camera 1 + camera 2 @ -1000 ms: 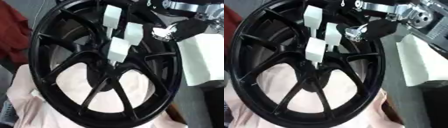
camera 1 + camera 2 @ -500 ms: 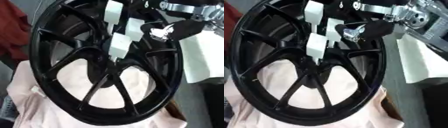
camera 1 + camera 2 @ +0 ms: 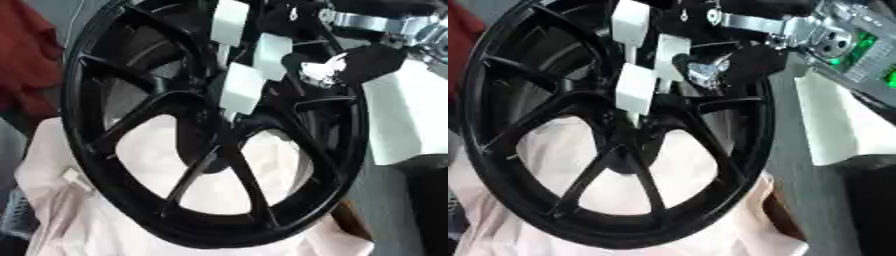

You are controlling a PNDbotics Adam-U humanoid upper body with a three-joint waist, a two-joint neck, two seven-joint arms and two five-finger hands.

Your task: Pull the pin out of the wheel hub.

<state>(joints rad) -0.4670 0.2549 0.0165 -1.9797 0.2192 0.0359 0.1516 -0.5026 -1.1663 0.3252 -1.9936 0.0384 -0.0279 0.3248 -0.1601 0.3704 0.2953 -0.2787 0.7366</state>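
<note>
We see a glossy black multi-spoke wheel hub point(image 3: 210, 150) standing tilted on a crumpled pale pink cloth point(image 3: 52, 210). The right hand point(image 3: 737, 60), black with silver joints, reaches in at the upper spokes beside white rectangular pads point(image 3: 242, 89); we cannot tell its fingers' state. The pin is hard to make out

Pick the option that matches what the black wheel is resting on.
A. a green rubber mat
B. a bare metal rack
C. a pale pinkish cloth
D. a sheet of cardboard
C: the black wheel sits on a pale pinkish cloth, which shows through the gaps between its spokes and spreads out past the rim below and to the left.
</note>
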